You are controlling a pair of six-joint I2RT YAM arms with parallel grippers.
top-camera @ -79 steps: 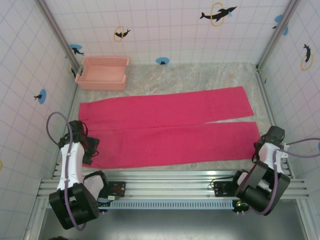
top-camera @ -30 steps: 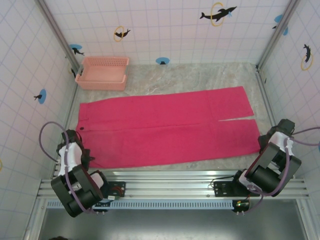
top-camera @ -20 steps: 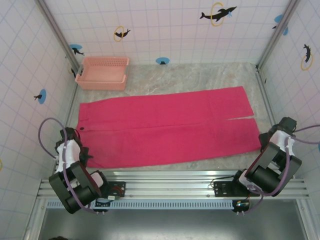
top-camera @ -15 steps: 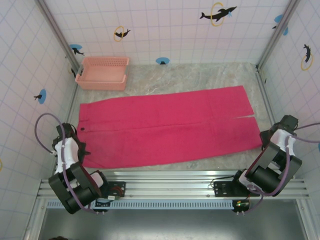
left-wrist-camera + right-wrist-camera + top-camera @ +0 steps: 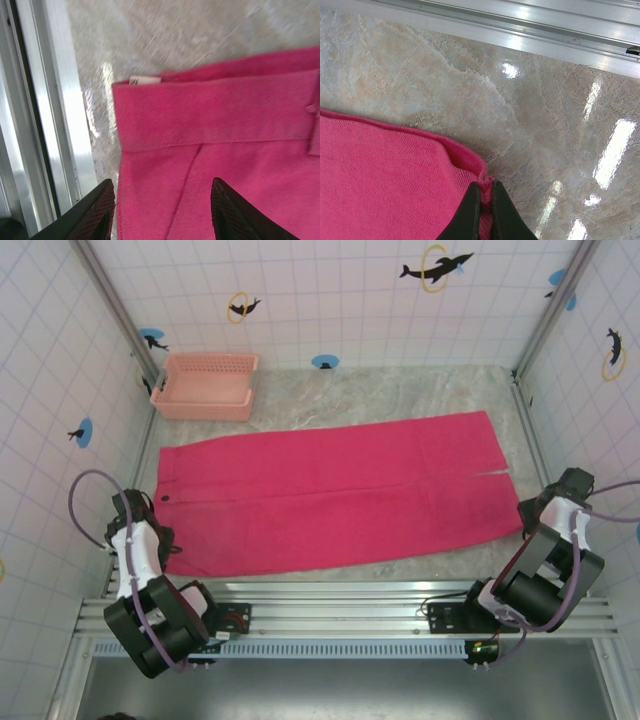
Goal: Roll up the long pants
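Tag (image 5: 145,79) — white, print illegible, on long pants (image 5: 225,150) waistband

Glossy marbled tabletop (image 5: 400,390), white tiled walls (image 5: 330,300); dolphin stickers (image 5: 436,266), aluminium rails (image 5: 340,605)

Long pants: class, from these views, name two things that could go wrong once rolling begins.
1. The right gripper pinches only the hem corner of the long pants. So small a bite may slip when pulled.
2. The left gripper stands open over the waistband, holding nothing, so a pull from the right could drag the cloth askew.
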